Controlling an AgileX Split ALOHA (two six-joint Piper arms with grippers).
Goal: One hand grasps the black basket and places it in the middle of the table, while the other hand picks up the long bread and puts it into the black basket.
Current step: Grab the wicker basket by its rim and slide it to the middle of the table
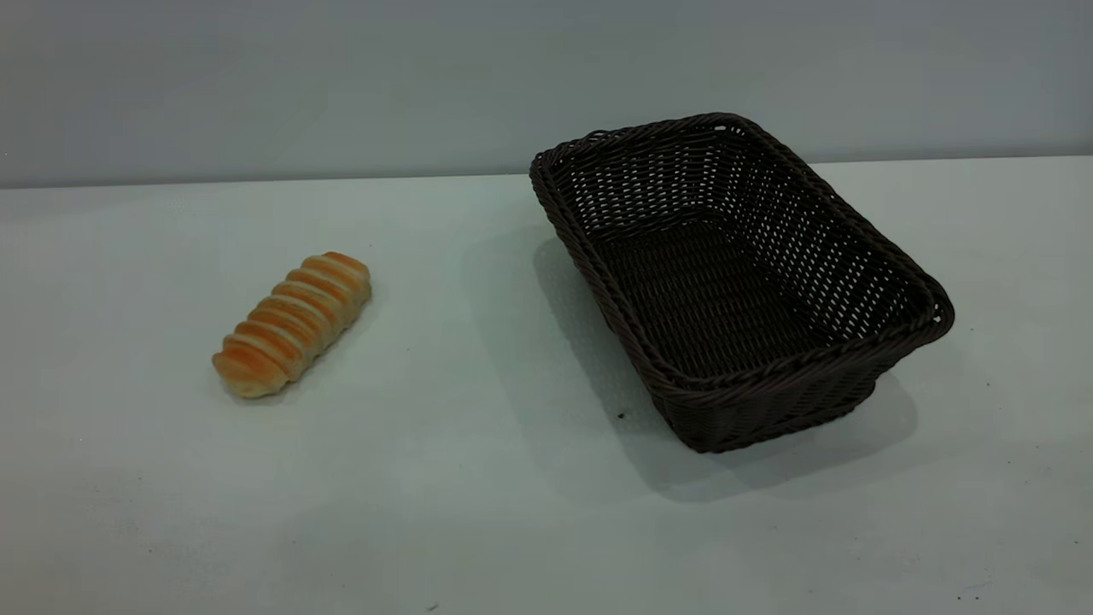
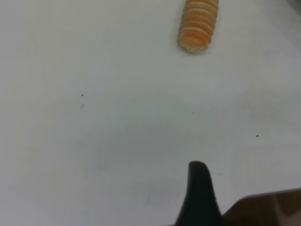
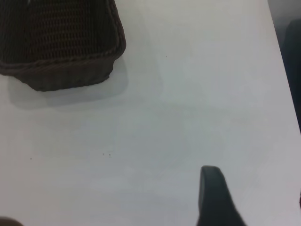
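The black basket (image 1: 739, 282) stands empty on the table (image 1: 478, 478), right of the middle, turned at an angle. Its near corner also shows in the right wrist view (image 3: 61, 56). The long bread (image 1: 293, 323) lies on the table at the left, well apart from the basket. Its end shows in the left wrist view (image 2: 197, 26). Neither arm shows in the exterior view. Only part of my left gripper (image 2: 200, 193) shows, over bare table and short of the bread. Only part of my right gripper (image 3: 212, 197) shows, over bare table and away from the basket.
A grey wall (image 1: 341, 85) runs behind the table's far edge. The table's side edge (image 3: 282, 70) shows in the right wrist view. A few tiny dark specks (image 1: 622, 416) dot the tabletop. Open table lies between bread and basket.
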